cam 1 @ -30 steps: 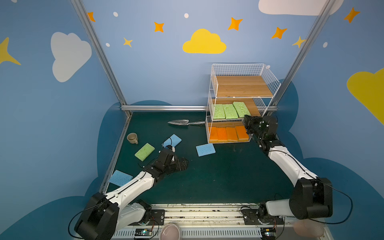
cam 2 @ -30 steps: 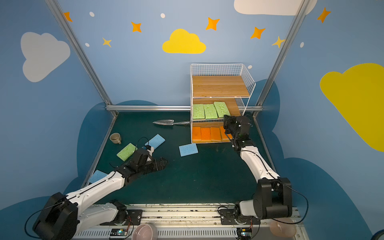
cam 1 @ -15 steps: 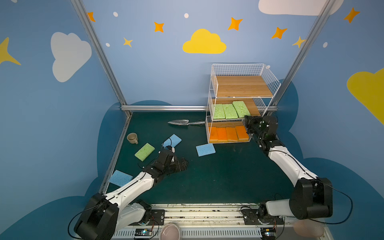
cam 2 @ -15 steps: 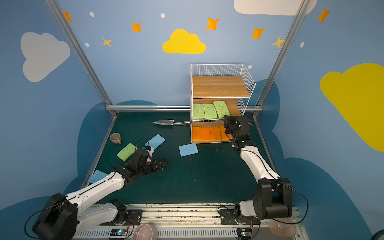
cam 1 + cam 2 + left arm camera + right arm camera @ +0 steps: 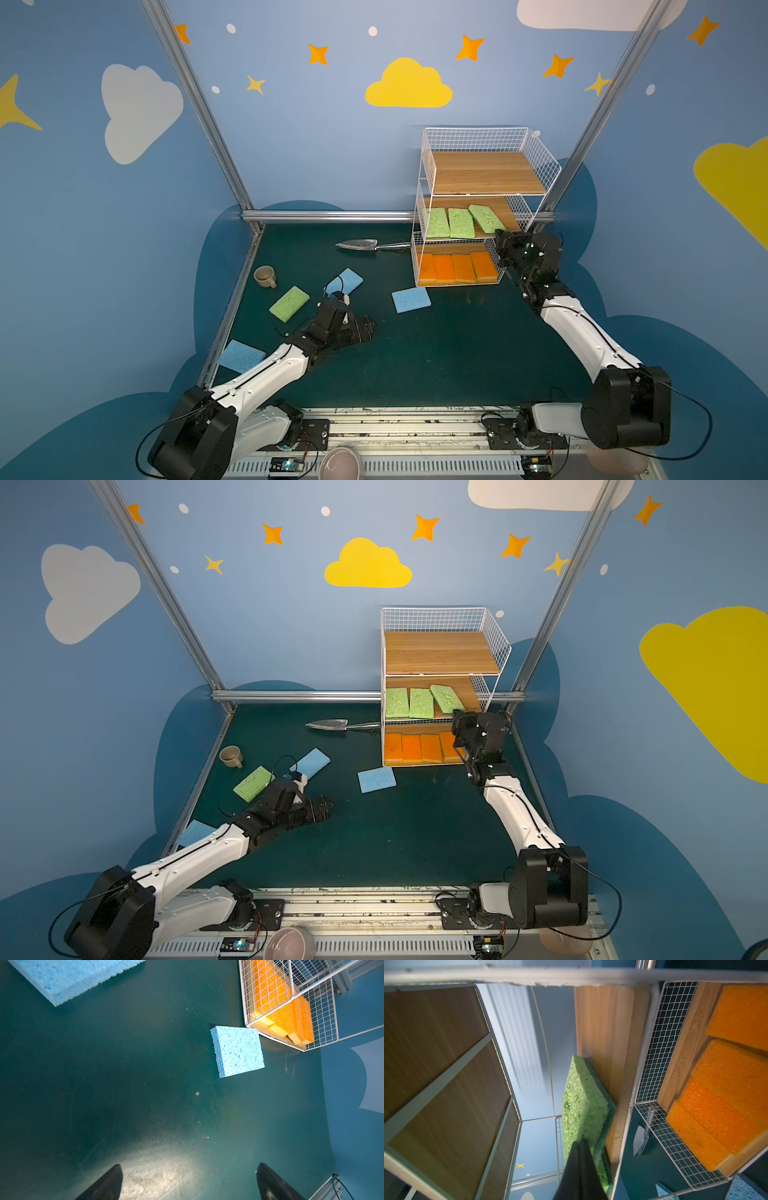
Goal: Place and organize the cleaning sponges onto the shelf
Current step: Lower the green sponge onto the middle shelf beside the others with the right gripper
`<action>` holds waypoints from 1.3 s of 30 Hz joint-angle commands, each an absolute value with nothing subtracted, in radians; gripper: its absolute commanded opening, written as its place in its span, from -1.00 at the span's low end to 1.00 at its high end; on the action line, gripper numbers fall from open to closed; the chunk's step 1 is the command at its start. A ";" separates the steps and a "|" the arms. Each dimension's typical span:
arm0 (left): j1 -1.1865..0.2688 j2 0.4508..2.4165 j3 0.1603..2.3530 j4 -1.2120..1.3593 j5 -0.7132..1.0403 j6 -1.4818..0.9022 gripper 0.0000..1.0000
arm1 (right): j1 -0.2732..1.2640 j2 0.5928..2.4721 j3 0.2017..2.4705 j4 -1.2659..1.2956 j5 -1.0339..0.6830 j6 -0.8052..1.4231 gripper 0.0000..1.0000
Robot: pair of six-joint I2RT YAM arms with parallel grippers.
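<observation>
1. The dark green tabletop [image 5: 436,353] carries everything we see.
2. The white wire shelf [image 5: 482,137] stands at the tabletop's far right, with three stepped tiers of wooden boards.
3. The right hand [image 5: 500,245] is at the front right corner of the middle tier. In the right wrist view its fingers [image 5: 580,1159] are pressed together with nothing between them. Their tips lie over the near end of the slanted green sponge [image 5: 583,1105] (we cannot tell whether they touch it).
4. The left hand [image 5: 365,329] sits low over bare tabletop, left of the middle. In the left wrist view its fingers [image 5: 110,1182] stand wide apart and grip nothing.
5. A metal trowel [image 5: 357,245] lies flat just left of the shelf, handle toward it.
6. Four orange sponges [image 5: 457,268] lie side by side on the bottom tier.
7. Two straight green sponges [image 5: 437,222] lie on the middle tier, left of the slanted one.
8. Well left of the shelf lies a loose green sponge [image 5: 289,303]. Three blue sponges are also on the tabletop: one [image 5: 344,281] beyond the left hand, one [image 5: 411,299] near the shelf's front corner, and one [image 5: 241,356] by the left edge.
9. A tan cup [image 5: 264,276] stands upright near the left edge.
</observation>
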State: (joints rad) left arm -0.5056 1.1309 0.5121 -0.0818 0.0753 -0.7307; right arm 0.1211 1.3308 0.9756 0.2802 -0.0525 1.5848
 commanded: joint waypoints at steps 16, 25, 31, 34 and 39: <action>-0.502 1.120 0.508 -0.090 0.073 -0.725 0.99 | 0.096 1.310 0.987 0.308 -0.074 1.531 -0.45; -0.502 1.134 0.509 -0.077 0.083 -0.725 0.99 | 0.091 1.292 0.962 0.303 -0.147 1.543 -0.19; -0.503 1.143 0.511 -0.073 0.087 -0.724 0.99 | 0.091 1.348 0.982 0.331 -0.185 1.573 -0.18; -0.503 1.137 0.508 -0.075 0.083 -0.724 0.99 | 0.091 1.371 0.992 0.337 -0.194 1.582 -0.19; -0.503 1.139 0.500 -0.073 0.078 -0.727 0.99 | 0.093 1.396 1.000 0.343 -0.206 1.592 -0.17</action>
